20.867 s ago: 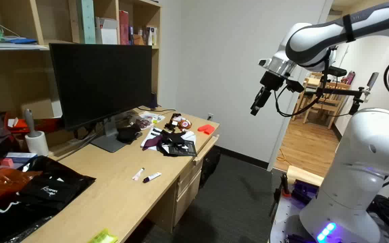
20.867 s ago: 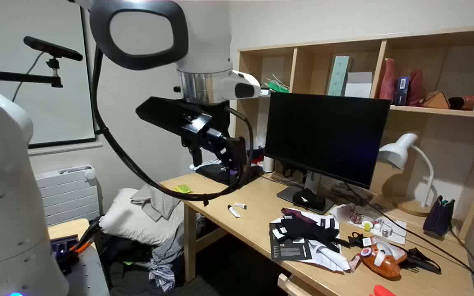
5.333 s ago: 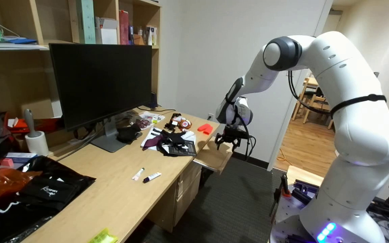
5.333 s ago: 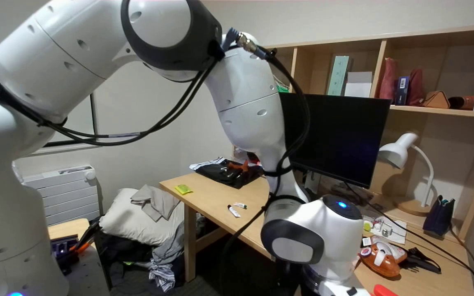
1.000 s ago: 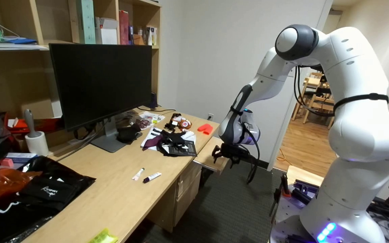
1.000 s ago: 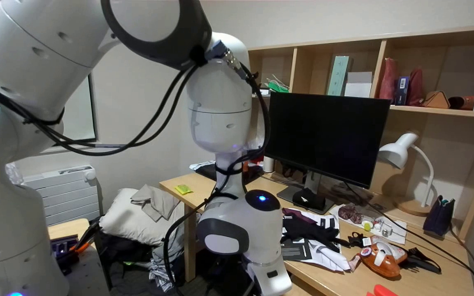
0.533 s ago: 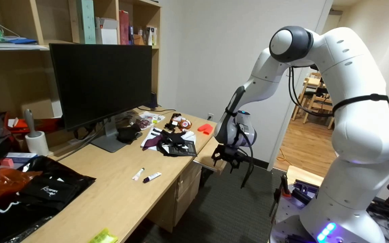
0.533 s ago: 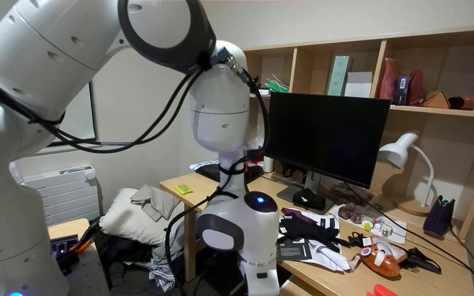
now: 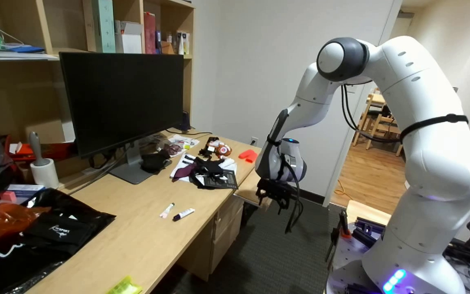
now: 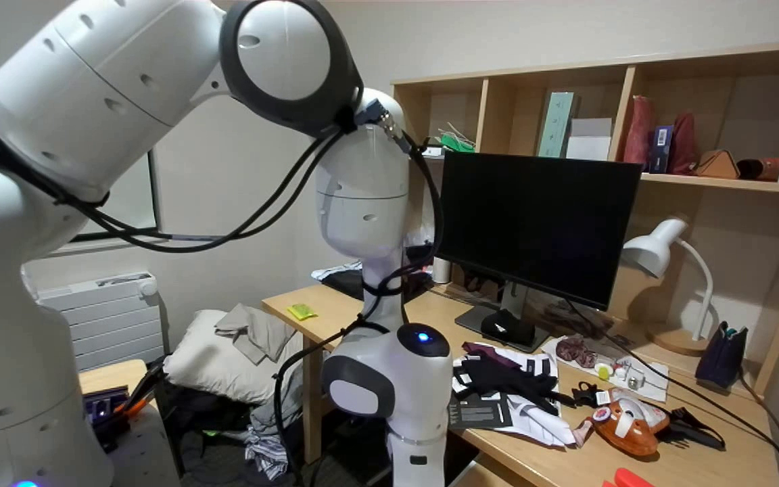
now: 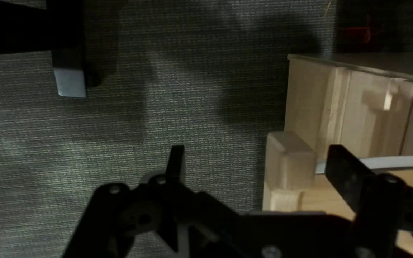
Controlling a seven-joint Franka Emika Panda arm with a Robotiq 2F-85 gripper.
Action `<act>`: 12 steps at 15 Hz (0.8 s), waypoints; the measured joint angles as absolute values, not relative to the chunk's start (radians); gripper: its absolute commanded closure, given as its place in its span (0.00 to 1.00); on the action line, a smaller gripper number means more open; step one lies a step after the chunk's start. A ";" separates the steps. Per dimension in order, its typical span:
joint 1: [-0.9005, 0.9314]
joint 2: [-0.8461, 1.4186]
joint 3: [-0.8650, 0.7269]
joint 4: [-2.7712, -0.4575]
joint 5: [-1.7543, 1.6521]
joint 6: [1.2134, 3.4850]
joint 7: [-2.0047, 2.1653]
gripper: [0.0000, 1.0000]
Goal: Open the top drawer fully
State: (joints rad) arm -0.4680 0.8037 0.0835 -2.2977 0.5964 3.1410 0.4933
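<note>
The top drawer (image 9: 248, 189) is light wood and stands pulled out from under the desk top. A small part of it shows in an exterior view (image 10: 491, 477). My gripper (image 9: 270, 206) is open and empty at the drawer's outer end. In the wrist view, the gripper (image 11: 256, 147) has one finger over the floor outside and the other over the drawer's inside. The drawer's front panel (image 11: 290, 161) lies between the fingers with a gap on both sides. I cannot tell whether the fingertips reach down to its height. The gripper is out of sight in an exterior view.
Deeper drawer fronts (image 9: 227, 234) are below the top drawer. The desk top (image 9: 137, 228) holds a monitor (image 9: 123, 102), dark clothing (image 9: 208, 169) and red items (image 9: 248, 155) near the drawer. A wall (image 9: 255, 81) stands behind. A dark post with a grey tip (image 11: 71, 82) shows in the wrist view.
Since about twenty seconds ago the top drawer has slid out and the arm has come down to it. In the last second my open gripper has lowered slightly; the drawer looks unmoved.
</note>
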 measured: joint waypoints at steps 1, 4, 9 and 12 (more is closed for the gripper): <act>-0.454 0.809 0.070 -2.297 0.600 3.139 0.496 0.00; -0.419 0.817 0.033 -2.297 0.602 3.130 0.497 0.00; -0.401 0.812 0.008 -2.306 0.602 3.103 0.496 0.00; -0.405 0.800 0.004 -2.338 0.602 3.105 0.487 0.00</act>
